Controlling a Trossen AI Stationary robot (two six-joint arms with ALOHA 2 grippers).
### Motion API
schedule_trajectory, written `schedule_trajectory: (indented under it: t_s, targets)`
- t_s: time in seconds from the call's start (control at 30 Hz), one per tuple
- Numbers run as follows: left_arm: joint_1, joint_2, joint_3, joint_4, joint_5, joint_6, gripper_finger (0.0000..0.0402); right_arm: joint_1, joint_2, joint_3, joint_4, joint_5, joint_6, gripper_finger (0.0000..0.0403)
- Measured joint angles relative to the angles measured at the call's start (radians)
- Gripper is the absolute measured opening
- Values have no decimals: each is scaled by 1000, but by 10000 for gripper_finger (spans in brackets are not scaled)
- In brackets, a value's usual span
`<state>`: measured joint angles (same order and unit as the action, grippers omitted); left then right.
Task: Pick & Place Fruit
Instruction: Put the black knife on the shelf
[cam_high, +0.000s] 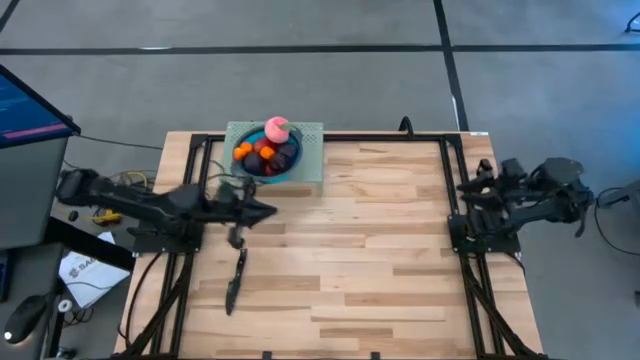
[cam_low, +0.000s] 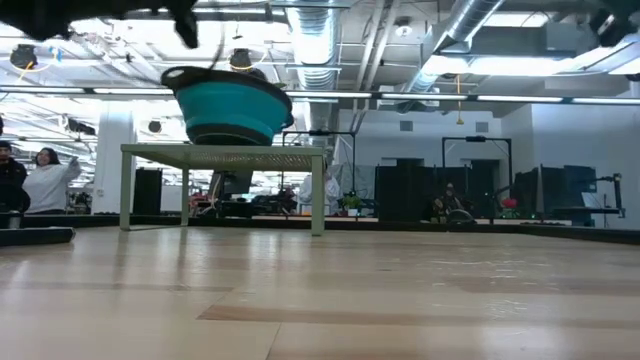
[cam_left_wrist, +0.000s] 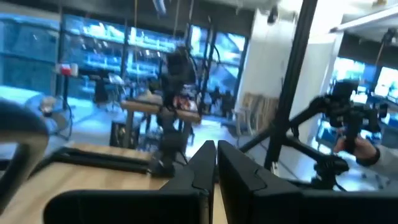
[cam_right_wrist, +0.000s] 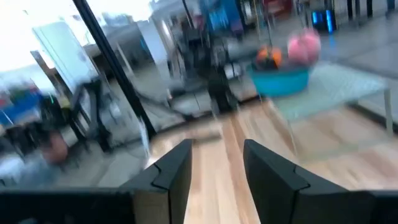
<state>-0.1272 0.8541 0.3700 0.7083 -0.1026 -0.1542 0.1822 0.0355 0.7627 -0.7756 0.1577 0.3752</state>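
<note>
The fruit (cam_high: 266, 150) lies heaped in the blue bowl (cam_high: 287, 168): a pink piece (cam_high: 277, 129) on top, with orange, red and dark purple ones beneath it. The bowl stands on a small green raised stand (cam_high: 310, 150) at the table's far edge. In the low view the bowl (cam_low: 230, 108) sits on that stand (cam_low: 225, 157), and its wall hides the fruit. My left gripper (cam_high: 266, 210) hovers shut just near of the bowl, holding nothing; its fingers (cam_left_wrist: 214, 163) show closed. My right gripper (cam_right_wrist: 216, 165) is open and waits at the table's right edge (cam_high: 520, 195). It sees the bowl (cam_right_wrist: 280, 79) far off.
A long black knife (cam_high: 236, 282) lies on the table below the left gripper, toward the near left. The wooden tabletop (cam_high: 380, 250) has black frame rails along its left and right sides. People stand in the room beyond (cam_low: 45, 180).
</note>
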Motion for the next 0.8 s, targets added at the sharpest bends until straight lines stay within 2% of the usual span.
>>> schedule_trajectory:
  t_s: [0.23,0.37,0.5,0.7,0.8]
  targets:
    - [110,-405,-234,-66,31,-45,4,0,20,-8,-44,-1,3,141]
    - [118,-558,-295,-100,42,-63,4,0,17,-5,-33,0,3,138]
    - [117,-591,-300,-164,48,-61,4,0,17,-6,-36,0,-4,137]
    - [101,-567,-301,-291,51,-77,3,0,17,-6,-36,0,-17,142]
    - [65,-544,-301,-296,50,-116,3,0,17,-6,-36,0,-19,144]
